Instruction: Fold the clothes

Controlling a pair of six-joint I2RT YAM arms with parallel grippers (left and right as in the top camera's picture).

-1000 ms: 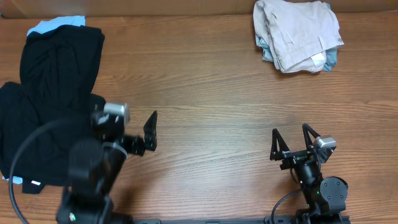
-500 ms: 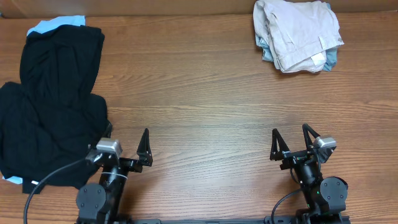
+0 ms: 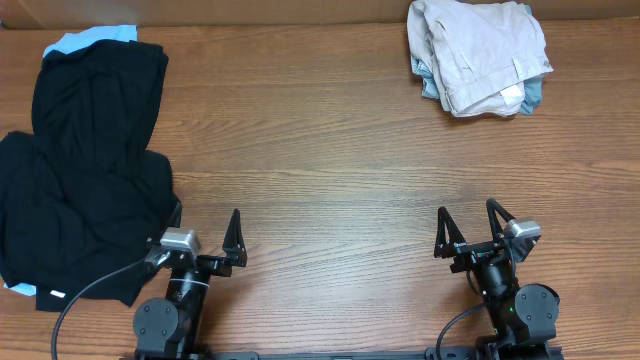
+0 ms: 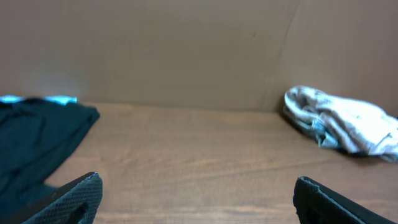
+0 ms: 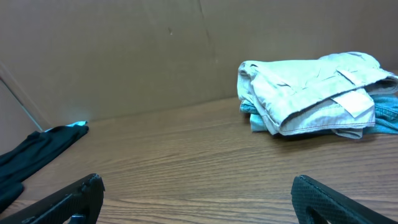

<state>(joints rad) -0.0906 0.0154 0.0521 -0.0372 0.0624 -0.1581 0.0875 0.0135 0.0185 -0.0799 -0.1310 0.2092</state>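
The pale beige shorts lie folded in a compact stack at the far right of the table, on top of a light-blue denim garment. They also show in the right wrist view and, blurred, in the left wrist view. My left gripper is open and empty, well above the table near the front edge at the left, its two fingertips wide apart. My right gripper is open and empty near the front edge at the right.
A heap of black garments covers the left side of the table, with a light-blue cloth at its far edge. A brown cardboard wall stands behind the table. Bare wood lies between the arms and the clothes.
My left arm has drawn back and down from beside the black heap to its pose at the front edge. The right arm and the clothes have not moved.
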